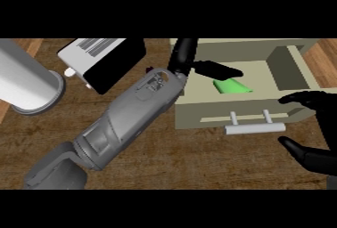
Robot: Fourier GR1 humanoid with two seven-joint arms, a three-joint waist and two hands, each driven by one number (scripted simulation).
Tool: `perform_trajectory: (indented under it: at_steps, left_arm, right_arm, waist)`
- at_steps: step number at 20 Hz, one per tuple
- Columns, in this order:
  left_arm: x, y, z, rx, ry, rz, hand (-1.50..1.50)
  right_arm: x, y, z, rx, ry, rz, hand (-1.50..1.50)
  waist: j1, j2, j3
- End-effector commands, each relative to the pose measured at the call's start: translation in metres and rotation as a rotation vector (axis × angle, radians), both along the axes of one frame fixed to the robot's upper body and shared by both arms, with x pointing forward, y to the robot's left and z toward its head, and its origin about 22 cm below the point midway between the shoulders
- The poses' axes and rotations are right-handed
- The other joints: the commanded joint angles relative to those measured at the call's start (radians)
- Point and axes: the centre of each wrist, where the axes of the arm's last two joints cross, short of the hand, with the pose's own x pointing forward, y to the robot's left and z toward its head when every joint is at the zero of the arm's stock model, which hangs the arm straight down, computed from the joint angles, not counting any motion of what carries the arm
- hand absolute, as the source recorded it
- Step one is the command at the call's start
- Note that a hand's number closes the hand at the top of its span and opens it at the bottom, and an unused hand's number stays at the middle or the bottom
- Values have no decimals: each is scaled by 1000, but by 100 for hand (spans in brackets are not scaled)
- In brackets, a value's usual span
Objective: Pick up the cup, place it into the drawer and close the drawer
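Inside the open drawer [197, 113], near its middle, we see the green cup [233, 86] lying on the drawer floor. Our left hand [197, 62] hangs just above it, fingers spread apart and extended over the cup, holding nothing. Our right hand [314, 133] sits at the drawer's front right corner, fingers and thumb apart beside the white handle [255, 128]. To the left of the drawer, on the wooden counter [164, 151], stand a toaster [99, 58] and a white cylinder [30, 84].
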Motion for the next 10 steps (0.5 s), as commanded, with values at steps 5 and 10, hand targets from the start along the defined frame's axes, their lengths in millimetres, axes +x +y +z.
perform_trajectory:
  at_steps: [5, 10]
  left_arm:
    - [10, 11, 22, -98, 25, 28, -150]
    - [16, 53, 31, -133, 15, 62, -150]
  right_arm:
    - [-22, -7, 18, -277, 6, 62, 150]
    - [-35, -5, 19, -407, 23, -10, 150]
  waist:
    - [39, -9, -1]
    - [60, -16, -1]
